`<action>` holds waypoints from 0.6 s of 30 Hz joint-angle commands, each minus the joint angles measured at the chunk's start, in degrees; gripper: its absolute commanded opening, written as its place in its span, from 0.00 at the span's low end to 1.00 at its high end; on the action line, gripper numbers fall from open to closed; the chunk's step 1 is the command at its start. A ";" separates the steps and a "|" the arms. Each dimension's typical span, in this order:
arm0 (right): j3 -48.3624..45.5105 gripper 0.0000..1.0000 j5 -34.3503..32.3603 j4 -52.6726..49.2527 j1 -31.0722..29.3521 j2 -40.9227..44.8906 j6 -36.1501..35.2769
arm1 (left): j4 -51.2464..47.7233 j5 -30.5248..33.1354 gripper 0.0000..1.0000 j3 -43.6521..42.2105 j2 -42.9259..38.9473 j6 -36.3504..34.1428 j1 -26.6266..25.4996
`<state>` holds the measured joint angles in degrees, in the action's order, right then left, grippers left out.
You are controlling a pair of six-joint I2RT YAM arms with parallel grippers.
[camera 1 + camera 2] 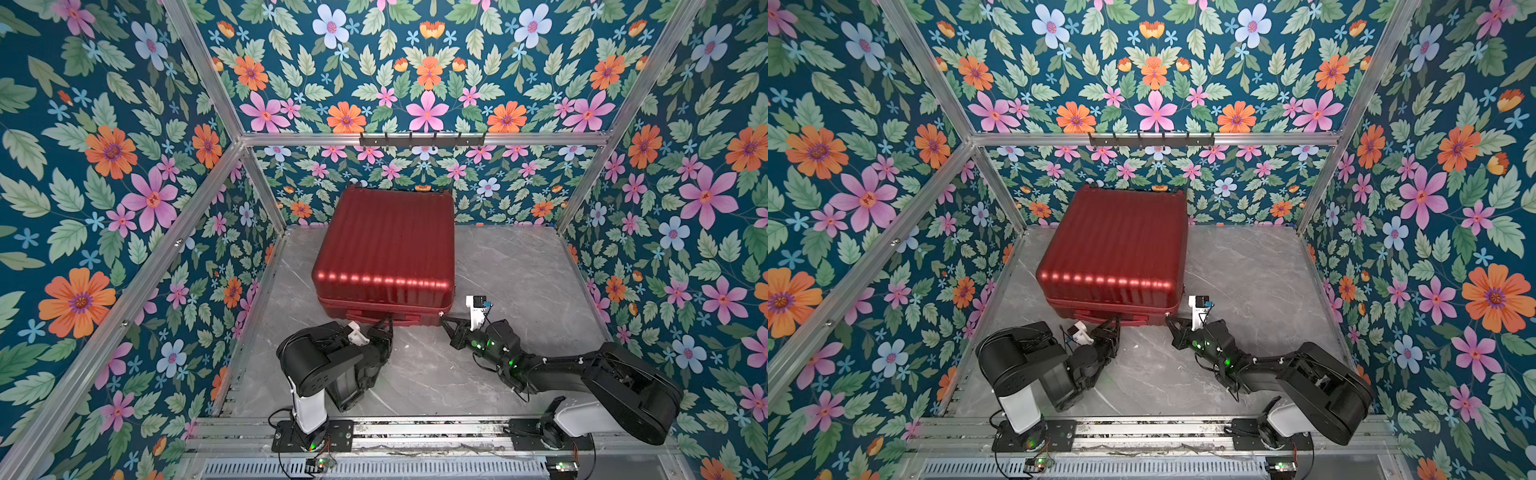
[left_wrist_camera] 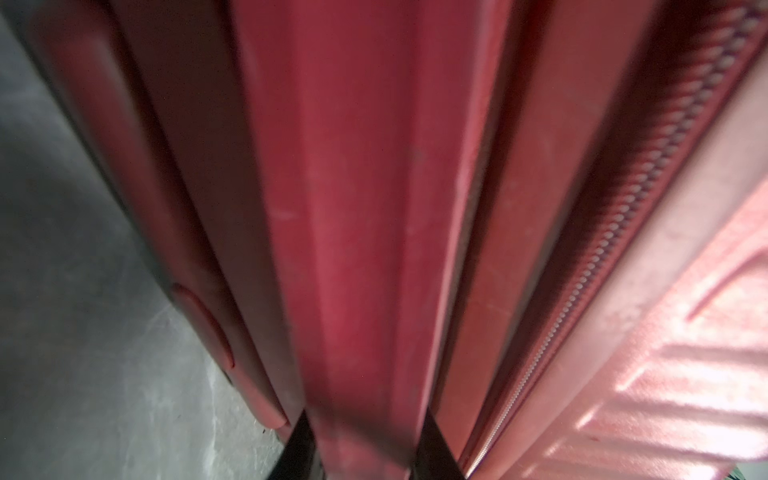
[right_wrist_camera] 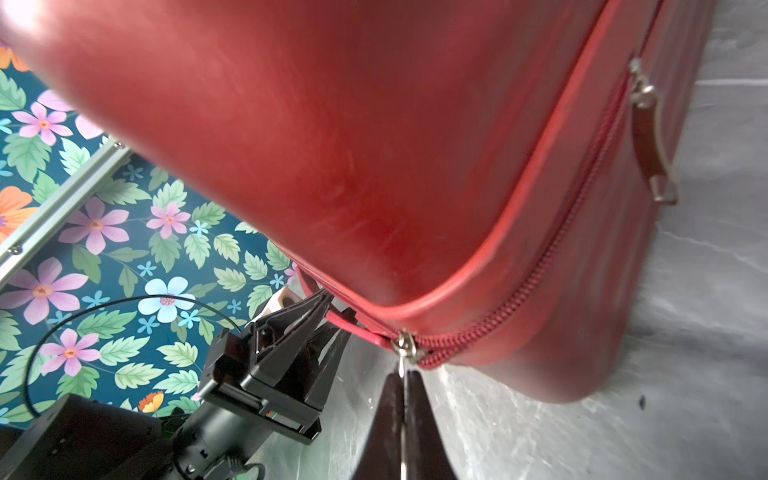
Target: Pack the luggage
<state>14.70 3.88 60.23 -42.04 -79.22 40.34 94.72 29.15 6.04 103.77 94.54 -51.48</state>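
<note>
Two black hands low at the near side of the luggage (image 1: 384,245) (image 1: 1115,245), one toward each end of that side. Big dark-red case with ribbed shell, lying flat and closed on the grey marble tabletop (image 1: 519,270), a little left of the middle in both top views. Far side close to the flowered far wall (image 1: 428,75), near side turned toward the two arm bases.

At the near side, left of its middle, the left hand (image 1: 385,326) (image 1: 1113,326), closed around the red handle (image 1: 405,319) there. In the left wrist view, one dark fingertip (image 2: 301,440) at each side of the handle (image 2: 365,249), both pressed on it. Clamped on the handle, so not fully together, with the bar in between. Closed zipper teeth (image 2: 648,199) running along beside the handle.

At the near right corner of the luggage, the right hand (image 1: 444,322) (image 1: 1169,321), low over the tabletop. In the right wrist view, the two fingers (image 3: 388,415) together, with the thin metal zipper pull (image 3: 401,368) pinched between the tips, just under the slider (image 3: 405,343). Zipper (image 3: 498,316) closed from the slider onward round the corner to the right side. On that right side, a second metal pull (image 3: 650,137) with a dark tab, well apart from the right hand. Also in this view the left hand (image 3: 322,301), holding the handle.
</note>
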 commanded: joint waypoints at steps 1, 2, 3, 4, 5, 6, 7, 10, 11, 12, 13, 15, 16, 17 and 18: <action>-0.72 0.00 -9.31 -4.99 0.85 1.86 -0.01 | 0.29 5.51 0.00 -0.40 -0.32 -5.33 0.22; -0.82 0.00 -9.33 -5.44 0.96 2.31 -0.15 | 0.29 5.33 0.00 -0.42 -0.38 -5.39 0.24; -0.93 0.00 -9.12 -5.94 1.31 2.71 -0.24 | 0.29 5.20 0.00 -0.41 -0.47 -5.49 0.24; -1.08 0.00 -8.62 -6.17 1.80 3.04 -0.17 | 0.21 5.05 0.00 -0.41 -0.59 -5.61 0.24; -1.28 0.00 -7.95 -6.37 2.39 3.17 0.03 | 0.13 4.98 0.00 -0.50 -0.75 -5.73 0.24; -1.58 0.00 -7.45 -6.27 3.20 3.30 0.33 | -0.17 4.91 0.00 -0.59 -1.04 -5.69 0.24; -1.97 0.00 -6.62 -6.05 3.95 3.29 0.66 | -0.31 4.87 0.00 -0.68 -1.29 -5.86 0.24; -2.53 0.00 -5.30 -5.97 5.75 3.34 0.99 | -1.08 4.45 0.00 -0.69 -2.22 -6.43 0.24; -2.55 0.00 -5.17 -6.15 6.02 3.38 0.84 | -1.39 4.35 0.00 -0.68 -2.54 -6.43 0.20; -2.54 0.00 -4.87 -6.56 6.42 3.49 0.63 | -1.76 4.20 0.00 -0.68 -2.81 -6.53 0.20; -2.55 0.00 -4.60 -6.83 6.80 3.50 0.61 | -1.98 4.21 0.00 -0.76 -3.08 -6.73 0.24; -2.58 0.00 -3.70 -6.85 7.95 3.34 0.82 | -2.36 4.21 0.00 -0.90 -3.60 -6.83 0.24; -2.65 0.00 -3.09 -6.67 8.71 3.33 1.01 | -2.58 4.19 0.00 -1.03 -3.82 -6.87 0.22; -2.74 0.00 -2.70 -6.53 9.39 3.24 1.22 | -2.76 4.28 0.00 -1.06 -4.01 -6.89 0.24; -2.86 0.00 -2.14 -6.43 10.32 3.19 1.46 | -2.95 4.28 0.00 -1.28 -4.30 -6.92 0.20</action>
<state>12.53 10.28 60.75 -33.82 -75.68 42.28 90.78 26.13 5.50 100.20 94.41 -51.51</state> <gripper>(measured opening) 0.053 0.268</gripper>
